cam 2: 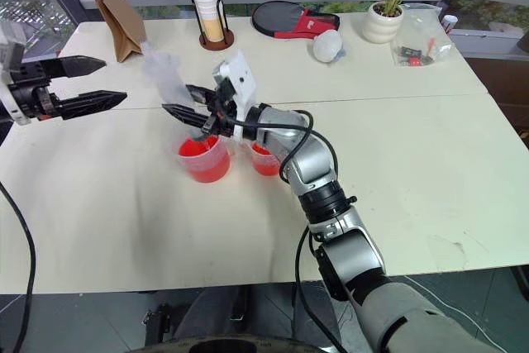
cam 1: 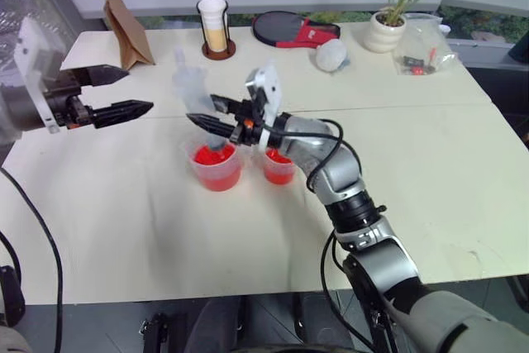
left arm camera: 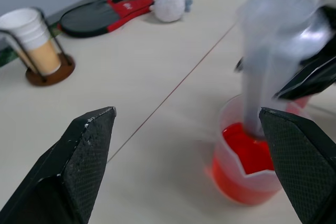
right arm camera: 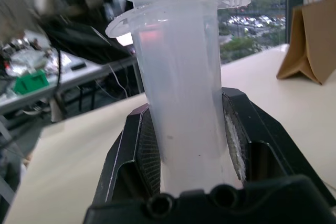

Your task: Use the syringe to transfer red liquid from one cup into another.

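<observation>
The syringe (cam 1: 192, 84), a fat clear barrel, stands tilted with my right gripper (cam 1: 205, 120) shut on its lower part. In the right wrist view the black fingers (right arm camera: 139, 150) clamp the syringe (right arm camera: 178, 93) on both sides. Its lower end reaches down into the larger clear cup (cam 1: 216, 167), which holds red liquid (left arm camera: 247, 148). Just right of that cup, behind my right wrist, is the smaller clear cup (cam 1: 279, 167), also with red liquid in it. My left gripper (cam 1: 139, 91) hangs open to the left of the syringe, above the table, holding nothing.
Along the table's far edge stand a brown paper bag (cam 1: 126, 26), a white cup in a dark holder (cam 1: 213, 26), a red-and-black paddle (cam 1: 293, 29), a white ball (cam 1: 331, 55), a potted plant (cam 1: 387, 26) and a clear plastic bag (cam 1: 423, 51).
</observation>
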`<act>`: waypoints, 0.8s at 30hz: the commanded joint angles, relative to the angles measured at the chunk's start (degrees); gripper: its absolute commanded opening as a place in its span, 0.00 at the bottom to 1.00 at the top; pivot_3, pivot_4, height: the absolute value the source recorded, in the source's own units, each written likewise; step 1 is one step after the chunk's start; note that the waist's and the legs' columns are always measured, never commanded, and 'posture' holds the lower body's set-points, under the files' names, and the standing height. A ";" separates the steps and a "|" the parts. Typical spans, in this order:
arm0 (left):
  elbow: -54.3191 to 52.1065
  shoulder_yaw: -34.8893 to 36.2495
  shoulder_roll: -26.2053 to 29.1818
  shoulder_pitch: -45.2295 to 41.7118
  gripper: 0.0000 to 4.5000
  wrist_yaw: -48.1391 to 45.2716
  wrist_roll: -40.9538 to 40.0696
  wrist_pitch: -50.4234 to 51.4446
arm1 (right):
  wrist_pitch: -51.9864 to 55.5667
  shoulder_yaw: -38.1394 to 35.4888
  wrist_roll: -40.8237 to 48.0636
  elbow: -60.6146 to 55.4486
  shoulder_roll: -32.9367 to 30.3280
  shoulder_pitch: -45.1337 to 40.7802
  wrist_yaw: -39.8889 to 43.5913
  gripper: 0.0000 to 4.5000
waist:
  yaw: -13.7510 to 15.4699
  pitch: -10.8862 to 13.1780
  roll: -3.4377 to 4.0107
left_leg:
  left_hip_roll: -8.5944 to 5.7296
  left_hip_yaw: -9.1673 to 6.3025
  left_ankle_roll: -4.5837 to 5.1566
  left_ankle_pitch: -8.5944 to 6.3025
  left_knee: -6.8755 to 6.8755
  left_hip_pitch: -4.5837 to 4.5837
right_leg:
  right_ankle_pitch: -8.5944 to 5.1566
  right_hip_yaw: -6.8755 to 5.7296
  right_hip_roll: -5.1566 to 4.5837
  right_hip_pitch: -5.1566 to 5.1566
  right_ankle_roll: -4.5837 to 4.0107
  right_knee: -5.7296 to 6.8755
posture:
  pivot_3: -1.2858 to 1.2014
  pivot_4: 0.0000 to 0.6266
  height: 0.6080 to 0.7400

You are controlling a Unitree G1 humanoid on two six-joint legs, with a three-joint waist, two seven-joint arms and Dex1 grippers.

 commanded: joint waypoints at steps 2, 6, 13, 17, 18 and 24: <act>-3.06 1.27 0.63 -3.11 1.00 0.33 -2.30 1.03 | -3.27 0.40 -1.46 0.32 0.87 -0.25 -0.34 0.30 | -0.02 0.00 0.00 | 0.00 0.00 -0.01 0.01 0.00 0.01 | 0.00 0.00 0.01 0.00 0.00 0.00 | 0.52 0.24 0.99; -0.47 -0.21 -0.40 -6.87 1.00 0.35 -1.45 -0.35 | -4.32 0.51 -2.19 1.56 1.12 -0.24 -0.57 0.30 | 0.08 0.00 0.00 | 0.00 -0.01 -0.04 0.02 0.01 0.03 | 0.00 0.00 0.03 0.01 0.00 -0.01 | 0.52 0.24 0.99; 4.80 -5.57 -3.90 -12.59 1.00 -1.20 2.56 -5.10 | -4.52 1.08 -2.63 1.64 1.80 0.06 -0.35 0.30 | -0.02 0.00 0.00 | 0.00 -0.01 -0.05 0.03 0.01 0.05 | 0.00 0.00 0.04 0.03 0.00 0.00 | 0.52 0.24 0.99; 7.58 -7.38 -5.05 -13.89 1.00 -2.32 4.68 -7.69 | -3.73 1.07 -2.15 0.51 2.35 0.29 -0.40 0.30 | -0.07 0.00 0.00 | 0.01 -0.01 -0.06 0.03 0.01 0.05 | 0.00 0.00 0.06 0.02 0.00 0.01 | 0.52 0.24 0.99; 8.20 -7.56 -5.27 -14.23 1.00 -2.47 4.93 -8.06 | -3.52 1.02 -2.02 0.24 2.47 0.33 -0.42 0.30 | -0.06 0.00 0.00 | 0.02 -0.01 -0.06 0.03 0.00 0.05 | 0.00 0.00 0.07 0.02 0.00 0.01 | 0.52 0.24 0.99; 10.61 -7.56 -7.89 -15.85 0.94 -2.50 5.65 -9.93 | -2.03 1.20 -1.56 -1.74 3.02 1.12 -0.14 0.30 | 0.06 0.00 0.00 | 0.02 -0.02 -0.06 0.04 0.02 0.05 | 0.00 0.00 0.08 0.03 0.00 0.01 | 0.52 0.24 0.99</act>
